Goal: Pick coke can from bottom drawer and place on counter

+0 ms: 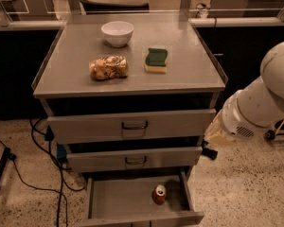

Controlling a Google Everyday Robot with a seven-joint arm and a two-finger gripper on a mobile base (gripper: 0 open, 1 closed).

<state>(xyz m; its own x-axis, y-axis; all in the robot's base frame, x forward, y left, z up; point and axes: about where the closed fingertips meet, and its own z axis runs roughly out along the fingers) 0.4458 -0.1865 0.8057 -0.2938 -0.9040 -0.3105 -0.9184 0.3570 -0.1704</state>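
Observation:
The coke can (159, 194) stands upright on the floor of the open bottom drawer (118, 201), right of its middle. The counter (75, 56) is the grey top of the drawer cabinet. My white arm comes in from the right. Its cream-coloured gripper end (219, 133) hangs beside the cabinet's right side, level with the top drawer. It is above and to the right of the can and apart from it. It holds nothing that I can see.
On the counter are a white bowl (117, 33), a crinkled snack bag (109, 67) and a green-and-yellow sponge (156, 60). The top drawer (132, 125) and middle drawer (135, 160) are pushed in. Black cables (40, 143) trail on the floor at the left.

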